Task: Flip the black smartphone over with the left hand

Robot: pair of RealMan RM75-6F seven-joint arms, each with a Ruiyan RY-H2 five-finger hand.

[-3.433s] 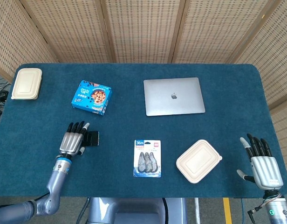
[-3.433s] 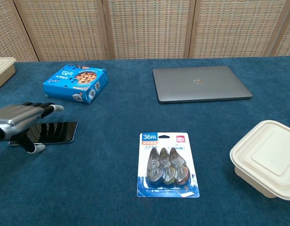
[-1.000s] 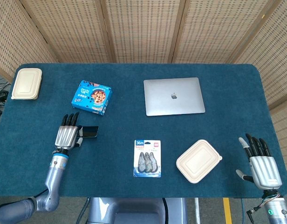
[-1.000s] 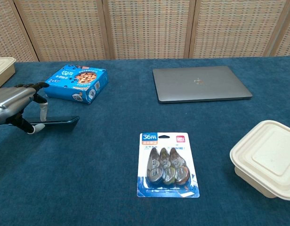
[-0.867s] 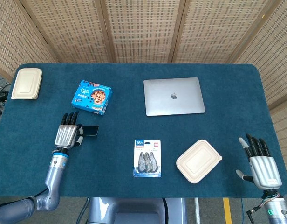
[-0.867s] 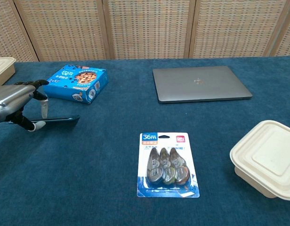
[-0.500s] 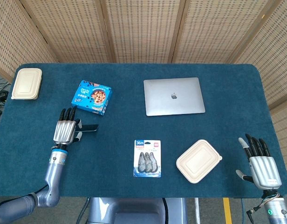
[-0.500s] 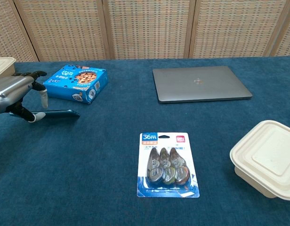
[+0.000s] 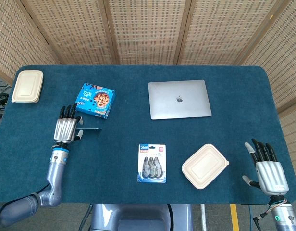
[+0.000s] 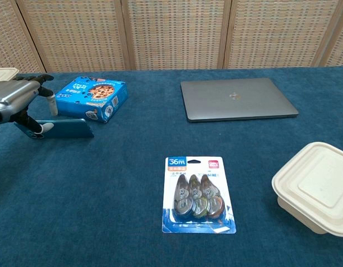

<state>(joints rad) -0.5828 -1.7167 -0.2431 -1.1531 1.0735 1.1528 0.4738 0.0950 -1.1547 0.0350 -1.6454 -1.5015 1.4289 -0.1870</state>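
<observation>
Left hand [image 10: 18,105] at the table's [image 9: 138,120] left side, holding the smartphone [image 10: 68,128] on edge between thumb and fingers; the phone's lower long edge rests on the cloth, just in front of the cookie box [image 10: 89,98]. From the head view the phone [image 9: 90,129] appears only as a thin dark line, so neither face can be made out there; in the chest view its visible face looks bluish. Right hand [image 9: 267,168] near the right front corner, fingers spread, holding nothing; not seen in the chest view. The food container [image 10: 313,186] is cut off at the chest view's right edge.
</observation>
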